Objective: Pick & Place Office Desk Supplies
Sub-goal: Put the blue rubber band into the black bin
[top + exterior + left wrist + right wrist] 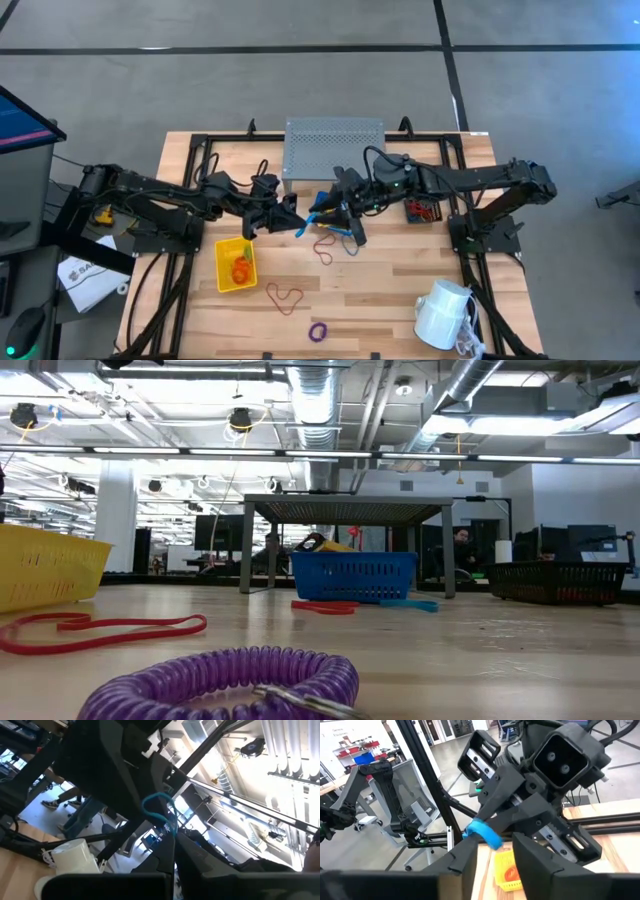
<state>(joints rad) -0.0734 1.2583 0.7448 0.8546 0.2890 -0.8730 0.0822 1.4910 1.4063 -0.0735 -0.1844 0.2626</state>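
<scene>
Left tool (296, 226) at frame centre, pinching shut on a blue loop (312, 217), right tool (322, 212) meeting it, fingers half-spread around the same loop, yellow bin (222, 278) lower left, red loop (283, 297) and purple coil (318, 331) lying below on the table (370, 300), mesh bin (420, 211) right of centre.

White mug (441, 312) (tipped) — grey riser (334, 148)

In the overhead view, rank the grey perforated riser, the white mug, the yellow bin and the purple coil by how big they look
1. Grey perforated riser
2. White mug
3. Yellow bin, slightly smaller than the mug
4. Purple coil, clearly smallest
</scene>
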